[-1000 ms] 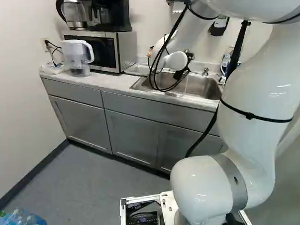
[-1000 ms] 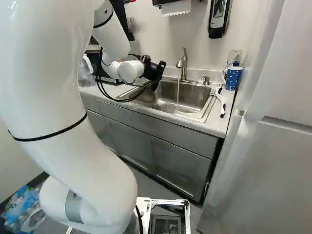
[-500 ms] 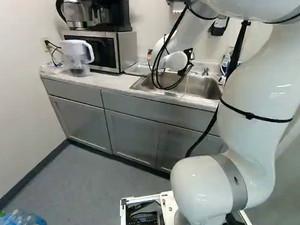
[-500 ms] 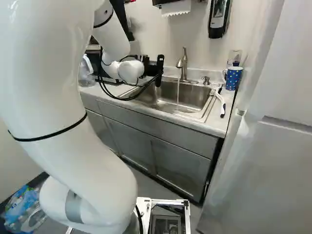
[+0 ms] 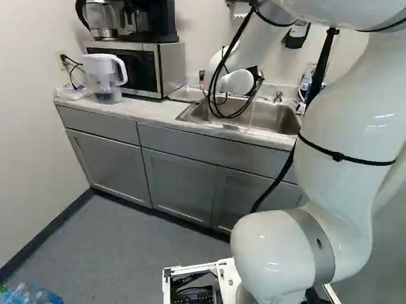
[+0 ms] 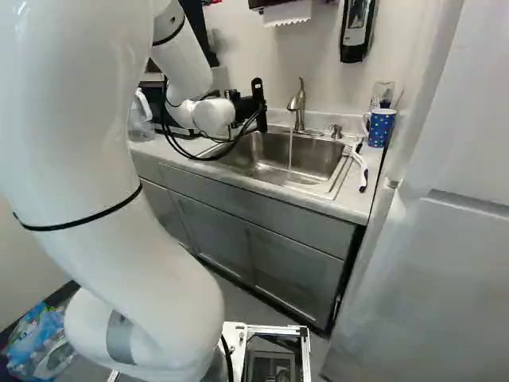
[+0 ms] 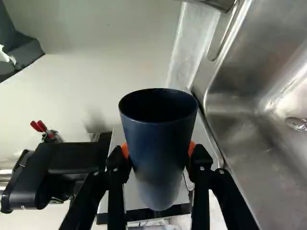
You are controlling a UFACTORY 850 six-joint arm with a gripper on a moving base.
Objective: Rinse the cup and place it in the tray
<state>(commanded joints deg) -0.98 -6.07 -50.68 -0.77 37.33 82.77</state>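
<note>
In the right base view my gripper (image 6: 253,108) is a black shape over the left part of the sink (image 6: 316,191), left of the faucet (image 6: 297,107), from which a thin stream of water falls. Up close in the wrist view, the gripper (image 7: 158,151) is shut on a dark blue cup (image 7: 160,143), orange pads pressing it from two sides. The cup's round mouth is visible and its inside looks dark. Neither base view shows the cup clearly. A flat rimmed piece (image 5: 184,94) lies between microwave and sink; I cannot tell if it is the tray.
A microwave (image 5: 142,68) with a coffee maker on top and a white pitcher (image 5: 105,79) stand on the counter left of the sink. A dotted blue mug (image 6: 381,127) and a white-handled brush (image 6: 362,169) are at the right. The soap dispenser hangs above.
My wrist has turned: the black gripper part, tilted over the sink a second ago in the right base view, now stands upright. The base and the counter things have stayed put.
</note>
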